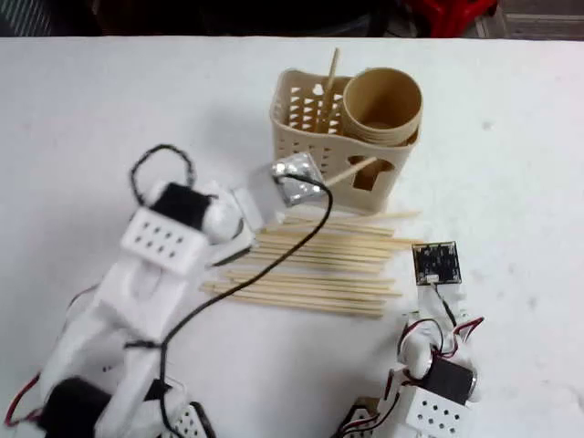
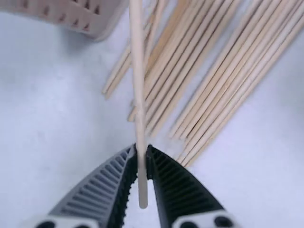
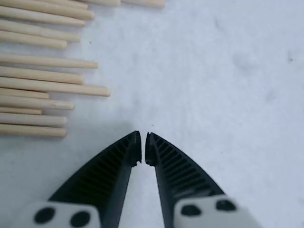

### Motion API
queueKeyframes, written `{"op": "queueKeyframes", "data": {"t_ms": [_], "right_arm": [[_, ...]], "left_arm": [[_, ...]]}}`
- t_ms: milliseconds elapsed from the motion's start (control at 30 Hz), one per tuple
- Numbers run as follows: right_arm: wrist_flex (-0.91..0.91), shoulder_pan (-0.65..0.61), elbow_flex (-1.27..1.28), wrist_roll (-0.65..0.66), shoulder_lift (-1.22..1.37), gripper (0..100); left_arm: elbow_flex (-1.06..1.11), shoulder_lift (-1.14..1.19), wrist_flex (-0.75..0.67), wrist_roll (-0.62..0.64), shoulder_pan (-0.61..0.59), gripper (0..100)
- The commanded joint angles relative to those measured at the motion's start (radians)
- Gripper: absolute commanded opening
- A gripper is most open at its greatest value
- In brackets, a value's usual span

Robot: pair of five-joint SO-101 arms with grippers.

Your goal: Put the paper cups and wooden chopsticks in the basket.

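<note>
High view: a cream plastic basket (image 1: pixel 297 114) with slotted, perforated walls stands on the white tabletop (image 1: pixel 109 100) toward its far side. In its right half sits a nested stack of paper cups (image 1: pixel 383 96), plain kraft-brown and round, with several rims showing one under another; the exact number cannot be told. One upright chopstick (image 1: pixel 330 78), a thin pale wooden rod, stands in the basket's left half and leans slightly. In front of the basket lie the loose chopsticks (image 1: pixel 319 265), a flat, roughly parallel layer of some twenty, too tightly packed to count exactly. The left arm (image 1: pixel 155 246), white with black cabling, stretches to the pile's far-left corner. A single held chopstick (image 1: pixel 351 171) slants up against the basket's front wall. The right arm (image 1: pixel 438 392) sits near the lower right, beside the pile's right ends.

Left wrist view: the left hand (image 2: pixel 141 149) is clamped on the held chopstick (image 2: pixel 137 71), its ribbed black fingers (image 2: pixel 175 185) pressing both sides of the smooth round stick near its end. Beyond lie the loose chopsticks (image 2: pixel 213 71) and a corner of the basket (image 2: pixel 71 19).

Right wrist view: the right hand (image 3: pixel 142 142) hangs over bare tabletop (image 3: pixel 228 71), its jaws all but touching with nothing between them. About a dozen blunt ends of the loose chopsticks (image 3: pixel 42 76) lie just beside it.
</note>
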Motion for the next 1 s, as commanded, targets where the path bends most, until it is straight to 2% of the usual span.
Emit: {"op": "queueKeyframes", "data": {"t_ms": [0, 233, 333, 533, 733, 967], "right_arm": [[0.005, 0.007, 0.005, 0.008, -0.01, 3.5], [0.005, 0.007, 0.005, 0.008, -0.01, 3.5], [0.005, 0.007, 0.005, 0.008, -0.01, 3.5], [0.005, 0.007, 0.005, 0.008, -0.01, 3.5], [0.005, 0.007, 0.005, 0.008, -0.01, 3.5], [0.005, 0.007, 0.005, 0.008, -0.01, 3.5]], "left_arm": [[-0.018, -0.185, 0.031, -0.002, 0.004, 2], [-0.098, -0.315, -0.115, 0.209, 0.07, 2], [-0.15, -0.315, -0.15, 0.25, 0.077, 2], [-0.107, -0.325, -0.072, 0.244, 0.076, 2], [0.017, -0.325, -0.103, 0.215, 0.071, 2], [0.035, -0.318, -0.114, 0.215, 0.071, 2]]}}
